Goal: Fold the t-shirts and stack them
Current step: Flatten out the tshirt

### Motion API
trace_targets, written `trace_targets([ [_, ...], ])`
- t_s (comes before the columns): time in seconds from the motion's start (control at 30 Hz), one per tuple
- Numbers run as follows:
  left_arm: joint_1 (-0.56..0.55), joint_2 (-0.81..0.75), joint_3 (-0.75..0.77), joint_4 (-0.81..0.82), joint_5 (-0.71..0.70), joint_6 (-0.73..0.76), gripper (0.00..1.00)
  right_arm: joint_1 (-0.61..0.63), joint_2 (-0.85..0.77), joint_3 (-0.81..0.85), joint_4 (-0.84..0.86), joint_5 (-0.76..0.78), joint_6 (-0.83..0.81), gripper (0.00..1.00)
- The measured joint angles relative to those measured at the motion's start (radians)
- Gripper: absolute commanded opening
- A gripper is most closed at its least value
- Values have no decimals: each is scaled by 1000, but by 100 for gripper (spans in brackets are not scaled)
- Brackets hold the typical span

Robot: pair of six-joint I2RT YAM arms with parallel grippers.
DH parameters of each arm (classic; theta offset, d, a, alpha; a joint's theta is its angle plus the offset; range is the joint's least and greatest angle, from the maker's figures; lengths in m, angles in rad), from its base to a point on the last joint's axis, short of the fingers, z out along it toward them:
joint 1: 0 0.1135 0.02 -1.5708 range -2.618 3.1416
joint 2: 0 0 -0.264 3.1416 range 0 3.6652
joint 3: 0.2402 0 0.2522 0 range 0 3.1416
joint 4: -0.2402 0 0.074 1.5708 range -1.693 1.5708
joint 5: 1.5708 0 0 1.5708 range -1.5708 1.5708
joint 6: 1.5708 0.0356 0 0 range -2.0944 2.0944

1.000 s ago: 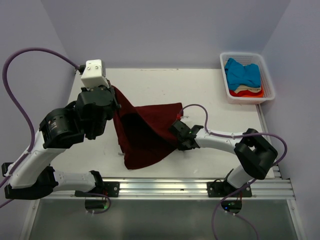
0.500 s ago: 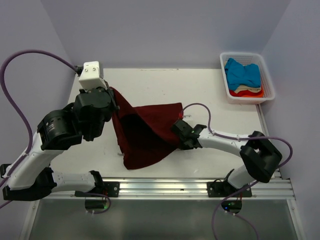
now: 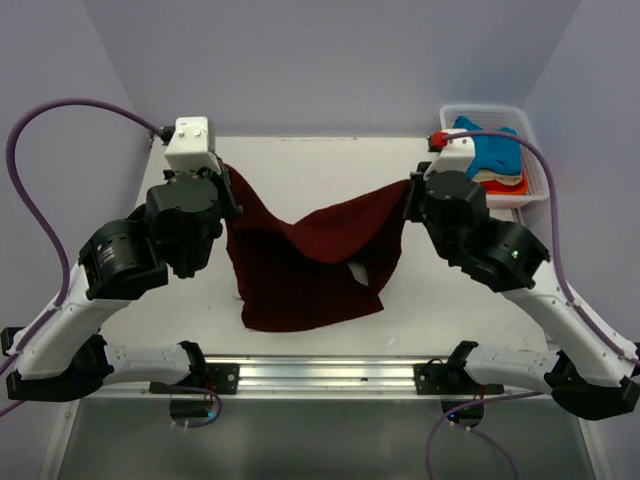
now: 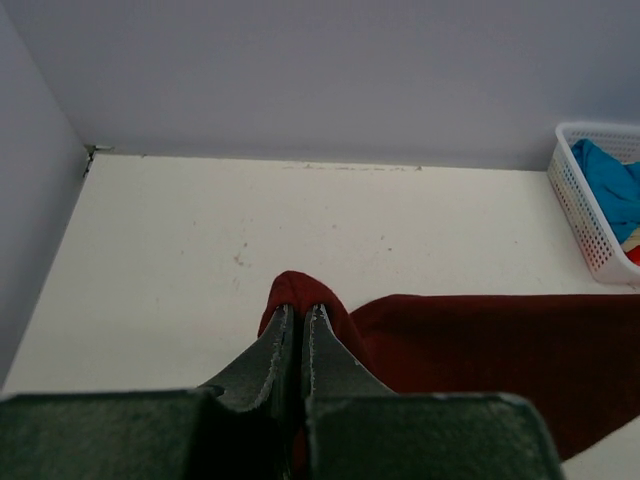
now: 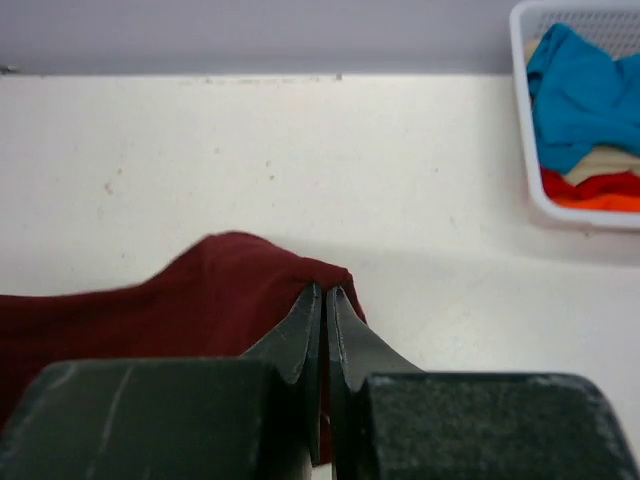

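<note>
**Now the maroon t-shirt (image 3: pixel 310 262) hangs by two corners**

The left hand (image 4: pixel 296 308) and the right hand (image 5: pixel 323 290) are each closed tight on one corner, so the cloth spreads between them, lower part on the counter (image 3: pixel 320 170). I judge this opens it flat for folding.

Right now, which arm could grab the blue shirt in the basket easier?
Probably the right. The white basket holding the blue shirt sits just beside the right gripper; the left gripper is far over on the other side. Both must first release the maroon shirt.
</note>
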Motion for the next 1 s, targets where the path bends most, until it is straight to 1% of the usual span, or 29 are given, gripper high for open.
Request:
trace_targets([
  [0.13,0,-2,-2,101,6,118,0,0,-30,81,37,21,-137,0],
  [0.3,0,-23,-19,262,14,277,0,0,-42,96,103,32,-272,0],
  [0.4,0,-34,-19,352,19,369,0,0,-34,132,123,54,-357,0],
  [0.57,0,-12,13,451,18,503,0,0,-40,193,196,90,-473,0],
  [0.73,0,-27,19,541,11,606,0,0,-111,187,284,136,-574,0],
  [0.93,0,-137,3,658,-21,708,0,0,-259,89,450,190,-698,0],
  [1.0,0,-161,7,698,-38,735,0,0,-272,83,494,212,-726,0],
])
